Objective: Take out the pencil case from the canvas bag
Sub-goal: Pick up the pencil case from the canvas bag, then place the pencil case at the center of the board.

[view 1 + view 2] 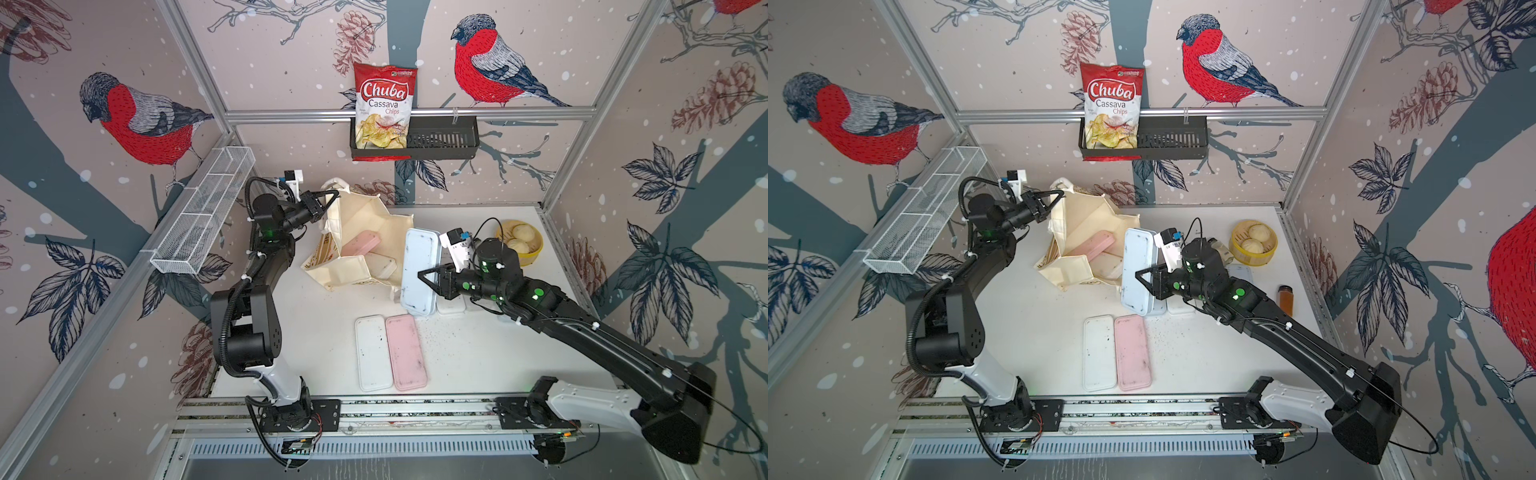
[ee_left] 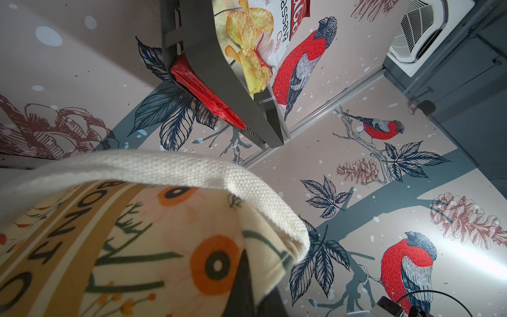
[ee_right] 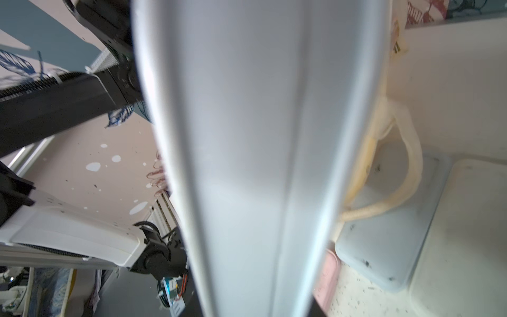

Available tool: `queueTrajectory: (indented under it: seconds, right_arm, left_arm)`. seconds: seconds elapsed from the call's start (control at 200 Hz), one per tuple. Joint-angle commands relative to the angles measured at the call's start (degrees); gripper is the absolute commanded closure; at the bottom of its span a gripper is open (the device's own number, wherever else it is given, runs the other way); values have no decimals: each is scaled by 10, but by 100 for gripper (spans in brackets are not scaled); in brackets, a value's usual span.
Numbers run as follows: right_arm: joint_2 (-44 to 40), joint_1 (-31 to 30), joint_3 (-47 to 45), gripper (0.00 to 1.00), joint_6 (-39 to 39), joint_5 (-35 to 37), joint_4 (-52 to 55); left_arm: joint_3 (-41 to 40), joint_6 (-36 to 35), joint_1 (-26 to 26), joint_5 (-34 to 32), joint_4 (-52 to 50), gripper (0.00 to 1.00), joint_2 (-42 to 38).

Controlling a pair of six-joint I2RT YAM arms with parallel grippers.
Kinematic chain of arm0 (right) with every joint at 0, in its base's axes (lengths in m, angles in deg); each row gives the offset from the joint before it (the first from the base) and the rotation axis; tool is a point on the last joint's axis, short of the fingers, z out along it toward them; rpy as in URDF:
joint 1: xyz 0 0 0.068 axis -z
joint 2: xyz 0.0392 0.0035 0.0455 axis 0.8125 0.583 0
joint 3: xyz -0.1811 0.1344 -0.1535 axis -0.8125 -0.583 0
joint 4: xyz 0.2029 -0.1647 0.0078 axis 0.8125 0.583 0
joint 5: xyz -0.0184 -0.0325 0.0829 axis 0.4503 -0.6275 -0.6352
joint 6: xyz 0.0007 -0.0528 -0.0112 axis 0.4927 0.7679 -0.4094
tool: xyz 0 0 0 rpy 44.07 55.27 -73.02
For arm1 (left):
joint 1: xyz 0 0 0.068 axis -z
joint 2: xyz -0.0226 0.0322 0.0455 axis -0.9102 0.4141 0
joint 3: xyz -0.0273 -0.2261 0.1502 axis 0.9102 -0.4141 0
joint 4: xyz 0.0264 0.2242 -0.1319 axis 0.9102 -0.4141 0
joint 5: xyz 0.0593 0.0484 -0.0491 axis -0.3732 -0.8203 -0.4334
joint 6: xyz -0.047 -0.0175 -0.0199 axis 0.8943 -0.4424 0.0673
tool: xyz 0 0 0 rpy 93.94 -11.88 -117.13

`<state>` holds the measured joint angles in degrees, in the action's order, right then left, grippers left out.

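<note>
The cream canvas bag (image 1: 365, 216) (image 1: 1088, 216) lies slumped open at the table's back middle. My left gripper (image 1: 332, 195) (image 1: 1059, 193) is shut on its rim by a loop handle (image 2: 192, 170), and the floral print (image 2: 137, 247) fills the lower left of the left wrist view. My right gripper (image 1: 424, 276) (image 1: 1140, 276) is shut on a light blue pencil case (image 1: 415, 257) (image 1: 1136, 257) (image 3: 247, 137), held tilted above the table just right of the bag's mouth. A pink case (image 1: 360, 244) and a whitish case (image 1: 382, 264) lie inside the bag.
A white case (image 1: 373, 353) and a pink case (image 1: 405, 351) lie side by side near the front. More pale cases (image 1: 451, 305) sit under the right gripper. A yellow steamer with buns (image 1: 521, 243) and a spice jar (image 1: 1285, 299) stand at the right. A wire basket (image 1: 203, 212) hangs left, and a black shelf (image 1: 440, 141) with chips is behind.
</note>
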<state>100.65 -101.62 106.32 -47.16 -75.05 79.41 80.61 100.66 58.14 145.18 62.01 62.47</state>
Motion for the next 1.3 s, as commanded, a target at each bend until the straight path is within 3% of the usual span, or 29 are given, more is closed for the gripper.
queueTrajectory:
  seconds: [0.0, 0.44, 0.865, 1.296]
  right_arm:
    - [-4, -1, -12, 78, 19, -21, 64]
    - [37, 10, -56, 79, 13, 3, 191]
    - [64, 10, -85, 79, 3, 8, 211]
    - [62, 9, -149, 78, -34, -87, 163]
  left_arm:
    - [5, -10, 0, -4, 13, 100, -5]
    - [12, -38, 16, -6, -25, 100, -8]
    - [16, -47, 21, -8, -39, 100, -10]
    - [16, -49, 21, -7, -42, 100, -10]
